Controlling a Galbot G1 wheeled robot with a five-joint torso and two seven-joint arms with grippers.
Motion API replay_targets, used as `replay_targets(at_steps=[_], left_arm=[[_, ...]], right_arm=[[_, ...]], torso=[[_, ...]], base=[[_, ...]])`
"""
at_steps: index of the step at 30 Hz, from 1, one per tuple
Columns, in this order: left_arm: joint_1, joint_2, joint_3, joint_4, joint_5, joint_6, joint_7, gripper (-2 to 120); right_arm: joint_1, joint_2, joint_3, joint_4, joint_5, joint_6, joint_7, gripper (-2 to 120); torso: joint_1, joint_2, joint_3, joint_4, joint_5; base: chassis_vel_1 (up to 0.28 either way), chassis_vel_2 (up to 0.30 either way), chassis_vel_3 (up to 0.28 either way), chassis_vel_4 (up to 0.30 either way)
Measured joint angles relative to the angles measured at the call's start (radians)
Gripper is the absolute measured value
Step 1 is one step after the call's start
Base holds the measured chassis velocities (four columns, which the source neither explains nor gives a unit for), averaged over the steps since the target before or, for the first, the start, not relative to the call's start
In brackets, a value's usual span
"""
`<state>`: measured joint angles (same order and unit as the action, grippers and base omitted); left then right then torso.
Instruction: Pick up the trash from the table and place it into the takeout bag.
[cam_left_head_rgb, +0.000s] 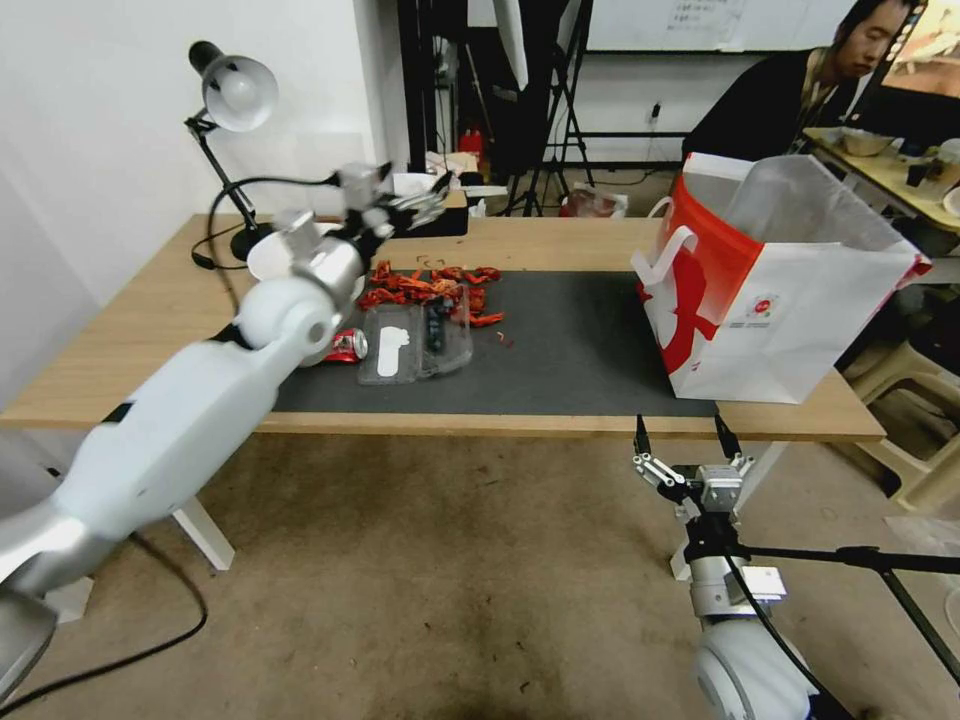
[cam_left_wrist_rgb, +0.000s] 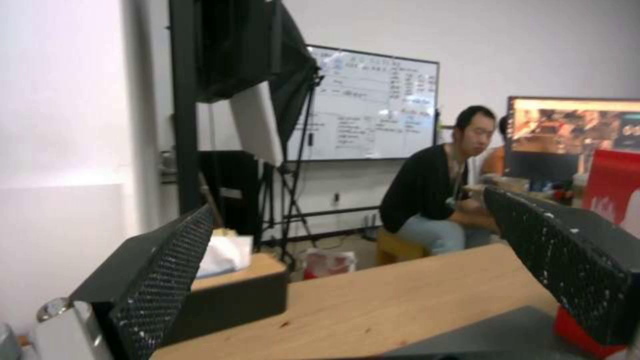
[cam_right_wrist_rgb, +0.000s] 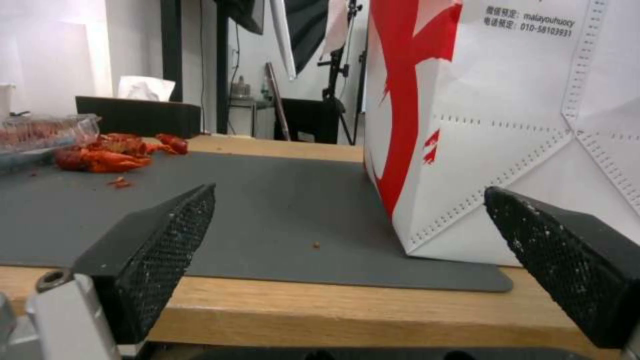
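The takeout bag (cam_left_head_rgb: 770, 300), white with a red side, stands open on the right end of the table (cam_left_head_rgb: 150, 330); it is also in the right wrist view (cam_right_wrist_rgb: 507, 125). Red food leftovers (cam_left_head_rgb: 430, 285) lie on the dark mat (cam_left_head_rgb: 580, 350), with a clear plastic container (cam_left_head_rgb: 415, 340) in front of them and a crushed red can (cam_left_head_rgb: 347, 345) beside it. My left gripper (cam_left_head_rgb: 415, 208) hangs open and empty above the table's back edge, behind the leftovers. My right gripper (cam_left_head_rgb: 682, 432) is open below the front edge, facing the bag's lower corner. The leftovers (cam_right_wrist_rgb: 107, 155) are far from it.
A desk lamp (cam_left_head_rgb: 235, 95) stands at the back left, its cable across the wood. A black tissue box (cam_left_wrist_rgb: 233, 290) sits at the back edge near my left gripper (cam_left_wrist_rgb: 350, 210). A white round rim (cam_left_head_rgb: 262, 255) peeks out behind my left arm. Tripods stand behind the table.
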<state>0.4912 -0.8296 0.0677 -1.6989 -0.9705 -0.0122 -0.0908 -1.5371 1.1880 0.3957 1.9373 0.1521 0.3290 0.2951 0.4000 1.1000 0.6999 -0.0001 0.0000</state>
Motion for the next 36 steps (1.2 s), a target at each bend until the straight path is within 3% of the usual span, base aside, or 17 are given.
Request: replay_targets(at_steps=[4,7,11,17,36], left_arm=[[0.092,0.017,-0.065,-0.047,0.057,0.014,-0.022,100],[0.231,0.033,-0.158,-0.113,0.135,0.023,-0.054,100],[0.340,0.034,-0.222,-0.155,0.181,0.017,-0.092,100],[0.488,0.008,-0.328,-0.183,0.247,-0.011,-0.100,100],[0.843,-0.147,-0.498,-0.202,0.395,-0.172,0.029,100]], right_arm=[[0.000,0.002,-0.001,0.000,-0.002,-0.001,0.002,100],[-0.002,0.004,-0.001,0.000,-0.003,-0.002,0.006,100],[-0.004,0.005,0.002,0.000,-0.004,-0.003,0.009,100],[-0.005,0.007,0.003,0.001,-0.006,-0.003,0.012,100],[-0.026,0.017,0.018,-0.004,-0.018,0.005,0.020,100]], torso=[[0.000,0.000,0.000,0.0001,-0.0002],[0.000,0.000,0.000,0.0002,-0.0001],[0.000,0.000,0.000,0.0002,-0.0001],[0.000,0.000,0.000,0.0002,-0.0002],[0.000,0.000,0.000,0.0002,0.0002]], base=[[0.000,0.000,0.000,0.000],[0.000,0.000,0.000,0.000],[0.000,0.000,0.000,0.000],[0.000,0.000,0.000,0.000],[0.000,0.000,0.000,0.000]])
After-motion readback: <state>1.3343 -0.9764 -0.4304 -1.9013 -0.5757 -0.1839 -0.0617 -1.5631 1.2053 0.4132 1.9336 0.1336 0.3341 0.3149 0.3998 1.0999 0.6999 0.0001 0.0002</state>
